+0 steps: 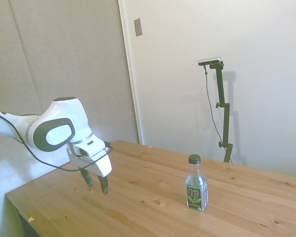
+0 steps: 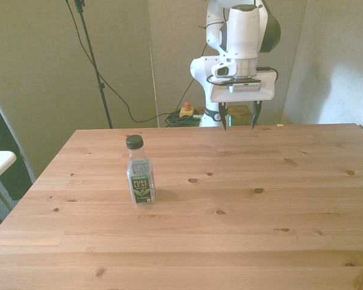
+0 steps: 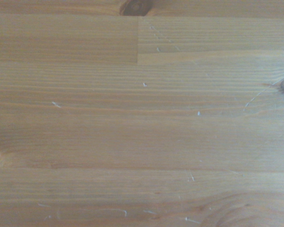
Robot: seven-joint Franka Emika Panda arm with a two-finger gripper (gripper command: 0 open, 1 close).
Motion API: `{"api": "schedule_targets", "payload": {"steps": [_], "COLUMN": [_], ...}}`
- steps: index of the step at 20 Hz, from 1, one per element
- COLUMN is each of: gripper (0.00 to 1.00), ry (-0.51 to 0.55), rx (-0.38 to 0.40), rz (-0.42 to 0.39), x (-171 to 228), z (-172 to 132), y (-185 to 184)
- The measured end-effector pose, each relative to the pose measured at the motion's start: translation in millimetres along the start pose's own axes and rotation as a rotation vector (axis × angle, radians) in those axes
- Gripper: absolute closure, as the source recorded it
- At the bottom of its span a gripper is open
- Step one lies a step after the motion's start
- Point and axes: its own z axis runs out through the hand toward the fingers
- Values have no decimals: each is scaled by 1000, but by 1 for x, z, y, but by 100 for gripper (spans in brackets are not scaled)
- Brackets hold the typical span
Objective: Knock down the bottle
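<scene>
Bottle [image 2: 140, 171]: upright on the table [image 2: 242, 241], toward the front view's left, cap on — not yet knocked down.
Gripper [image 2: 237, 124]: well apart from it, low over the far edge, jaws spread and empty — probably poised for a sideways sweep.
Wrist view: bare wood only; bottle out of sight.

Gripper [image 2: 238, 124] — fingers apart, pointing down
</scene>
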Motion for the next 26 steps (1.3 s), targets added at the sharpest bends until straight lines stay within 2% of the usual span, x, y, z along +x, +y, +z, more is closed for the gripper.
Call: {"api": "schedule_targets", "payload": {"steps": [3,6,13,17,20,21,26], "gripper": [0,0,0,0,0,100,100], "ry": [3,30,120,167,202,201,226], "rx": [-4,-17,10,34,45,44,23], "rz": [-3,11,62,84,103,102,104], "x": [1,18,111,164,190,189,215], "z": [1,-3,-20,-33,-49,-49,-43], "y": [0,13,62,80,88,88,84]}}
